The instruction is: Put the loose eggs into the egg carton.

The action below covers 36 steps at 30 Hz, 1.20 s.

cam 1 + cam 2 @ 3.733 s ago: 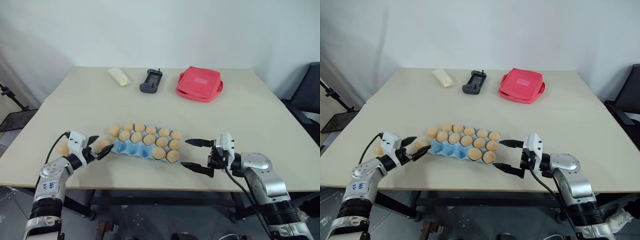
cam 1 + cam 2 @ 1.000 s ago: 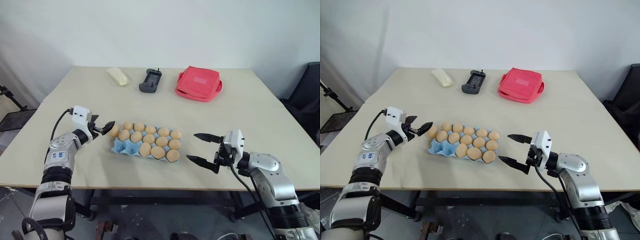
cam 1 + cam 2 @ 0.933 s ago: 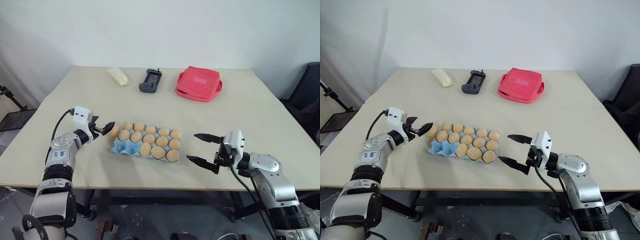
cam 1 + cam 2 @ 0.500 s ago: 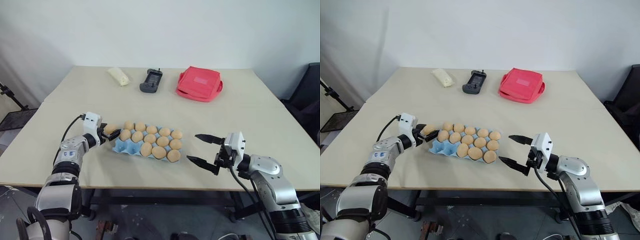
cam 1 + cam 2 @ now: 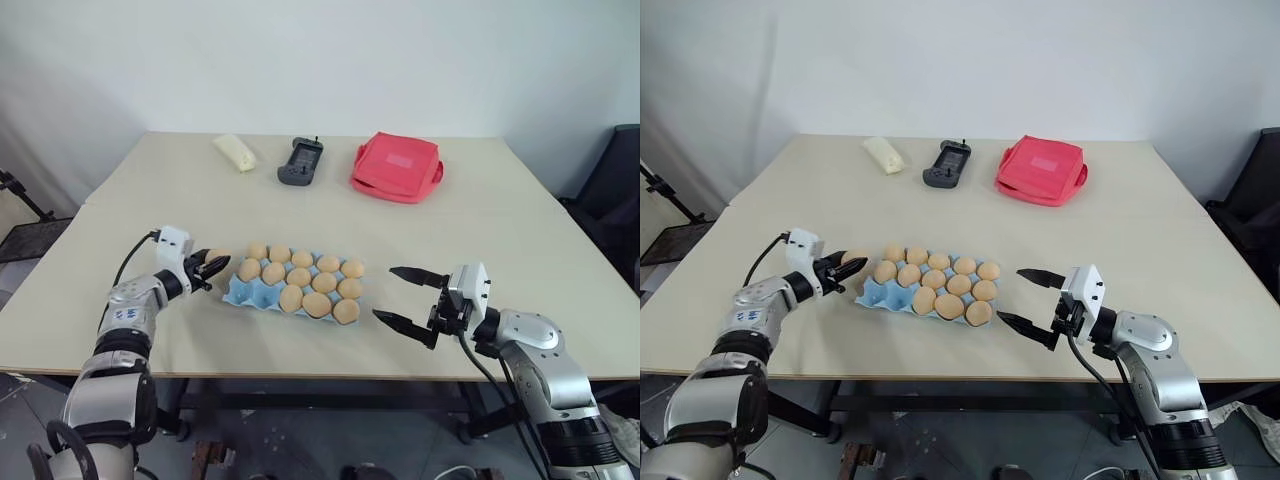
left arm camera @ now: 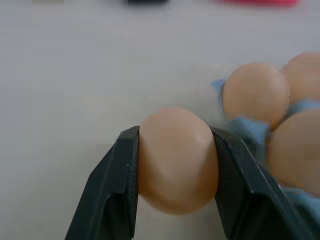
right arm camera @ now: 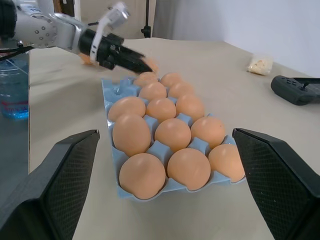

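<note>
Left hand [image 6: 175, 165] clenched on egg [image 6: 176, 159], just beside carton [image 5: 262, 293] left end. Right hand [image 5: 400, 297] spread wide, empty, above counter [image 5: 520, 240].

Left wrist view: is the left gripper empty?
No, its two black fingers are shut on a loose egg beside the carton.

A bare lab room: plain white wall [image 5: 320, 60], beige worktable [image 5: 500, 230].

free: bare tabletop [image 5: 500, 240] right of carton [image 5: 262, 296] | open: front-left cups at carton's edge [image 5: 305, 288]
</note>
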### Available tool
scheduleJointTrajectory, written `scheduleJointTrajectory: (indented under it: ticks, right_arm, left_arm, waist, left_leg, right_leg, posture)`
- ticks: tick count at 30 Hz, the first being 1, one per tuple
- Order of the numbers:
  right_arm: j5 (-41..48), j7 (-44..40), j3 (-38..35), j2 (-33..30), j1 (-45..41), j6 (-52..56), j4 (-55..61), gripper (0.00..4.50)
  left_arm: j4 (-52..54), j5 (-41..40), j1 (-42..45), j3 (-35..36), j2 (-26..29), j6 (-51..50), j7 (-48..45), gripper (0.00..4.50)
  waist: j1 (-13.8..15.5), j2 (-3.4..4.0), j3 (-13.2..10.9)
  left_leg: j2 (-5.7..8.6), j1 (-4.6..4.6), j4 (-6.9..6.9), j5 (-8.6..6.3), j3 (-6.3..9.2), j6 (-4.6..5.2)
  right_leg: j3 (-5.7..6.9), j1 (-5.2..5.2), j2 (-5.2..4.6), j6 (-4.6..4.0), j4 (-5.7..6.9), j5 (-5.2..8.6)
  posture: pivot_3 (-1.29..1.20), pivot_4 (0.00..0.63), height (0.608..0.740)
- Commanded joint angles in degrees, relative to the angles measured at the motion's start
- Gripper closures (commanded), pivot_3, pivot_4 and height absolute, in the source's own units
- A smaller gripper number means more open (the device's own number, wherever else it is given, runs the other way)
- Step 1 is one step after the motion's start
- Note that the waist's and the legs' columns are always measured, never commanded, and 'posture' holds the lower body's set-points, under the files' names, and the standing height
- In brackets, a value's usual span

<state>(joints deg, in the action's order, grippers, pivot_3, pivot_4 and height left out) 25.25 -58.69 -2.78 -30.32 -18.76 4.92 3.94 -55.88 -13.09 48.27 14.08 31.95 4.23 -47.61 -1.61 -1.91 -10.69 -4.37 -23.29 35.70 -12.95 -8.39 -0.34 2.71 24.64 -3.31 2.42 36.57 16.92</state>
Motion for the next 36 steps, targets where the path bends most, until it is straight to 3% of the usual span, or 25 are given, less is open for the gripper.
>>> scheduleJointTrajectory:
  ticks: [1,7,14,18,20,25,28,31,36]
  right_arm:
    - [0.8,0.08,-0.94,0.13,-0.06,-0.95,1.06,0.0]
    - [0.55,0.25,-0.82,0.25,0.03,-0.97,0.86,0.0]
    - [0.81,0.93,-1.19,-0.03,0.8,-0.51,2.11,0.0]
    - [0.86,1.22,-1.24,-0.08,0.96,-0.44,2.39,0.0]
    - [0.93,1.26,-1.24,-0.11,0.86,-0.38,2.47,0.0]
    - [1.18,0.29,-0.88,-0.32,-0.09,-0.28,1.89,0.0]
    - [1.53,-1.31,-0.23,-0.42,-0.98,-0.11,1.41,0.0]
    - [1.62,-2.63,0.38,-0.1,-1.83,-0.23,1.01,0.0]
    - [2.32,-4.42,1.26,0.61,-2.92,-0.01,1.25,0.0]
  left_arm:
    - [16.84,-6.24,-3.43,0.09,0.3,-1.87,-8.96,2.7]
    - [33.42,-5.82,-12.2,-6.92,-1.22,-6.94,-13.32,2.7]
    - [32.99,-4.82,-14.47,-9.46,-2.05,-6.37,-13.44,2.7]
    - [33.1,-4.22,-15.33,-9.42,-0.77,-6.31,-13.48,1.55]
    - [33.69,-4.52,-15.75,-8.09,0.55,-6.32,-12.65,0.92]
    - [39.43,-7.33,-19.77,-4.03,4.77,-8.6,-12.06,0.92]
    - [45.96,-10.01,-26.55,0.98,7.85,-11.09,-11.31,0.92]
    - [51.86,-11.71,-35.02,7.24,9.28,-12.76,-8.24,0.04]
    - [59.63,-14.26,-49.52,19.64,6.1,-13.27,-0.09,0.01]
  waist:
    - [0.12,0.0,0.0]
    - [0.08,0.0,0.0]
    - [-0.09,0.0,0.0]
    - [-0.1,0.0,0.0]
    - [-0.12,0.0,0.0]
    - [-0.23,0.01,0.0]
    - [-0.39,0.01,-0.01]
    - [-0.57,0.02,-0.01]
    - [-0.79,0.02,-0.01]
  left_leg:
    - [0.0,-0.01,0.01,0.0,0.0,0.0]
    - [0.08,0.03,0.16,-0.01,0.0,0.06]
    - [-0.01,0.07,0.35,-0.01,0.08,0.0]
    - [0.01,0.07,0.35,0.01,0.1,0.02]
    - [0.01,0.07,0.34,0.03,0.07,0.07]
    - [-0.07,0.06,0.27,0.01,0.08,0.05]
    - [-0.13,0.06,0.24,-0.01,0.06,0.01]
    - [-0.17,0.08,0.21,-0.04,0.07,-0.04]
    - [-0.21,0.09,0.15,-0.21,0.1,-0.32]
  right_leg:
    - [0.0,-0.01,-0.01,0.0,-0.01,0.0]
    - [-0.08,-0.09,-0.09,0.02,0.09,-0.01]
    - [-0.13,-0.07,-0.05,-0.04,0.35,-0.02]
    - [-0.2,-0.08,-0.07,-0.05,0.36,-0.02]
    - [-0.23,-0.07,-0.07,-0.05,0.34,-0.02]
    - [-0.51,-0.04,-0.03,-0.1,0.31,0.01]
    - [-0.59,-0.02,0.01,-0.14,0.31,0.04]
    - [-0.6,-0.02,0.01,-0.21,0.3,0.07]
    - [-0.61,0.01,-0.04,-0.31,0.28,0.13]
  posture:
    - [0.0,0.15,0.74]
    - [0.0,0.15,0.74]
    - [0.0,0.15,0.74]
    - [0.0,0.15,0.74]
    - [0.0,0.15,0.74]
    - [0.0,0.15,0.74]
    - [0.0,0.15,0.74]
    - [0.0,0.15,0.74]
    - [0.0,0.15,0.74]
